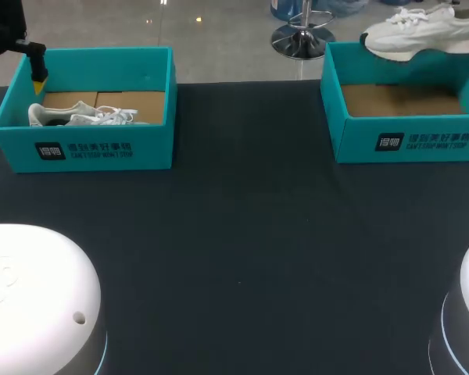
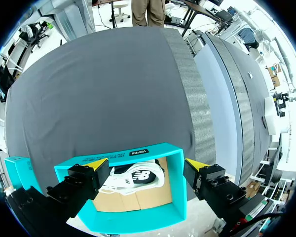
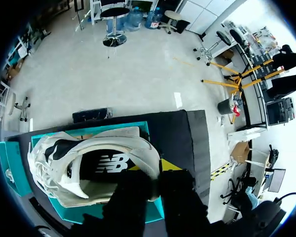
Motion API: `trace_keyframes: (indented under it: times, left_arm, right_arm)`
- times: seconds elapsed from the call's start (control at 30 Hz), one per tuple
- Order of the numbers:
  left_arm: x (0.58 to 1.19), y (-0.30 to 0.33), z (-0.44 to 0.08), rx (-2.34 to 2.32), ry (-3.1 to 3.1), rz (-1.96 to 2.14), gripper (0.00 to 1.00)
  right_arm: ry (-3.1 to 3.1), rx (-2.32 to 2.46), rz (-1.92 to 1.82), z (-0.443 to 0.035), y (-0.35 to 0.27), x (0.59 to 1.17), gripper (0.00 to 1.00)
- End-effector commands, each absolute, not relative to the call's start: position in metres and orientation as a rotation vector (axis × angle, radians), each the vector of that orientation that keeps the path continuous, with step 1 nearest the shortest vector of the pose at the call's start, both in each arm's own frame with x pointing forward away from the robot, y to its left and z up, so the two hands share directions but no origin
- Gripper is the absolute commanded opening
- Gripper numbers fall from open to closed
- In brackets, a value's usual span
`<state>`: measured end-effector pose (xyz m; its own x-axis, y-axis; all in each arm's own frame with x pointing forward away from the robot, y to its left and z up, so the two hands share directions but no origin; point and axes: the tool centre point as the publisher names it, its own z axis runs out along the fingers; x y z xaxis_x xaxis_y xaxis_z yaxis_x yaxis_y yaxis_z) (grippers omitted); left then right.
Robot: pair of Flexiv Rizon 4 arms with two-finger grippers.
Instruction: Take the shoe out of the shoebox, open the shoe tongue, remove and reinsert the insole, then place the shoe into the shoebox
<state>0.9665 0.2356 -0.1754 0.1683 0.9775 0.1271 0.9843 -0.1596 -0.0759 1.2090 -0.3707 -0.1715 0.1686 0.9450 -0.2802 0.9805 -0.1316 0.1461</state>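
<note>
A white shoe (image 1: 422,35) hangs in the air over the far rim of the right teal shoebox (image 1: 406,141), whose cardboard floor is bare. In the right wrist view my right gripper (image 3: 155,174) is shut on the collar of this shoe (image 3: 84,168), with the box (image 3: 153,207) below it. A second white shoe (image 1: 82,116) lies inside the left teal shoebox (image 1: 86,148). My left gripper (image 2: 147,165) hovers open above that box (image 2: 138,217), its fingers wide apart over the shoe (image 2: 138,177). One yellow fingertip (image 1: 37,80) shows at the box's far left corner.
The dark tablecloth (image 1: 242,234) stretches between and in front of the two boxes. The white bases of my arms (image 1: 39,297) fill the near corners.
</note>
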Motion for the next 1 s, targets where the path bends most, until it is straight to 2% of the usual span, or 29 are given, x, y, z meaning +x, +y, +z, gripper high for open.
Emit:
trace_keyframes:
  times: [0.03,0.17,0.83,1.0]
  left_arm:
    - [0.965,0.236,-0.175,-2.29,-1.939,-0.076,1.0]
    - [0.965,0.236,-0.175,-2.29,-1.939,-0.076,1.0]
    - [0.965,0.236,-0.175,-2.29,-1.939,-0.076,1.0]
    - [0.965,0.236,-0.175,-2.29,-1.939,-0.076,1.0]
  right_arm:
    - [1.814,2.13,-0.147,-0.086,-0.359,1.204,0.0]
    - [1.835,2.087,-0.147,-0.07,-0.361,1.21,0.0]
    - [1.835,2.087,-0.147,-0.07,-0.361,1.21,0.0]
    - [1.836,2.045,-0.187,-0.055,-0.331,1.17,0.0]
